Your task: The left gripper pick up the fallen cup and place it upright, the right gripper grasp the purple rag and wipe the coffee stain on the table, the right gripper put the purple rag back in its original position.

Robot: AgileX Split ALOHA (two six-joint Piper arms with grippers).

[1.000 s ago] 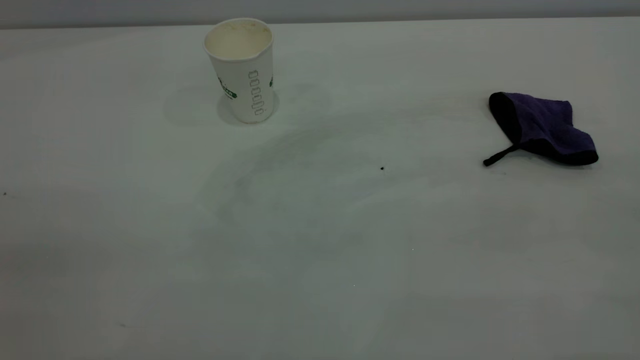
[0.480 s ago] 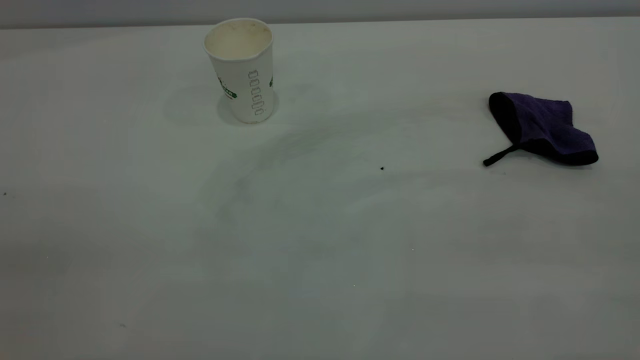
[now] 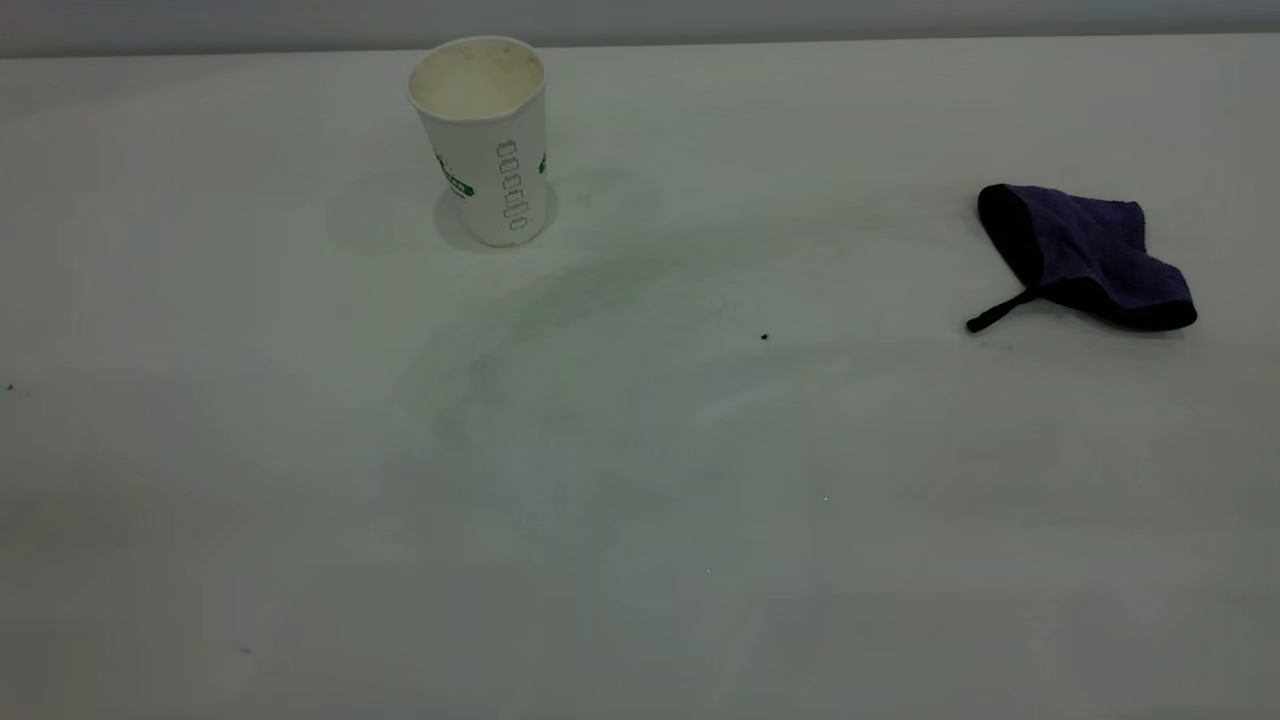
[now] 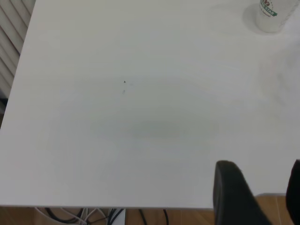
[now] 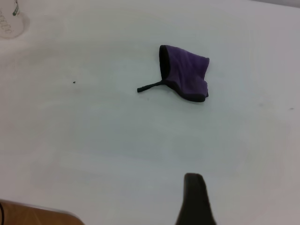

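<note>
Item one: white ribbed paper cup (image 3: 482,140) with green print and a cream inside, standing upright toward the far edge of the wide white-grey surface (image 3: 640,560). Mouth up, nothing touching it. This cup serves as landmark for what follows.

Item two: small dark purple terry rag (image 3: 1088,256) with black edging, lying crumpled well to the right of the cup and a little nearer the viewer. A thin black loop tail sticks out from its lower edge, pointing back toward the cup's side. Flat on the surface, untouched.

Item three: faint greyish smear marks (image 3: 560,300) spreading from just in front of the cup toward the middle of the surface. No round brown spot can be made out.

Item four: tiny black speck (image 3: 764,337), between cup and rag, nearer the viewer than both.

Item five: left gripper (image 4: 262,197), black, seen only in its own wrist view, well away from the cup near the surface's edge. Two dark fingers stand apart with nothing between them: released.

Item six: right gripper (image 5: 194,199), black, seen only in its own wrist view, well apart from the rag. One dark finger shows; whether it is released or clenched I cannot tell.
</note>
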